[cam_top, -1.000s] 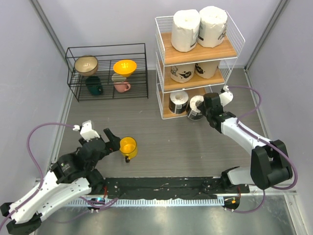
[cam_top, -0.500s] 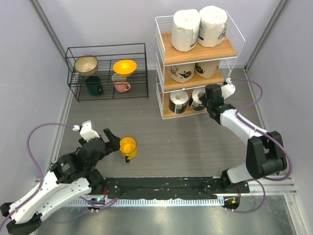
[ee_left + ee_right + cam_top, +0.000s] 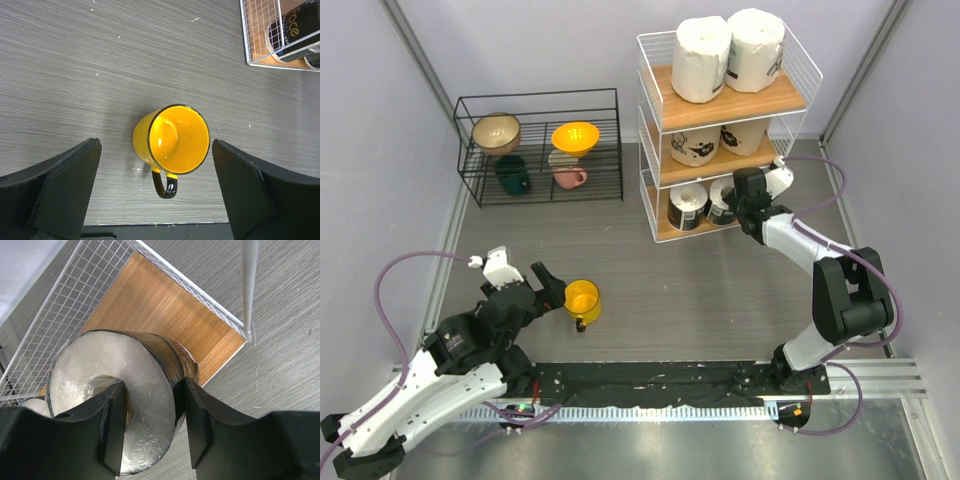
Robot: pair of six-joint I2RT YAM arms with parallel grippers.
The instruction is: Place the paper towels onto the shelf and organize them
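The shelf is a white wire rack with three wooden boards at the back right. Two white rolls stand on its top board, two beige printed rolls on the middle one, one dark-wrapped roll on the bottom one. My right gripper is shut on a second dark-wrapped roll, one finger inside its core and one outside, holding it over the bottom board. My left gripper is open and empty, its jaws above and short of a yellow cup on the table.
A low black wire rack with bowls and cups stands at the back left. The shelf's white corner post is close to the held roll. Grey walls close in both sides.
My right gripper has moved the dark-wrapped roll a little further into the bottom tier, beside the other dark roll. The left arm has not moved.
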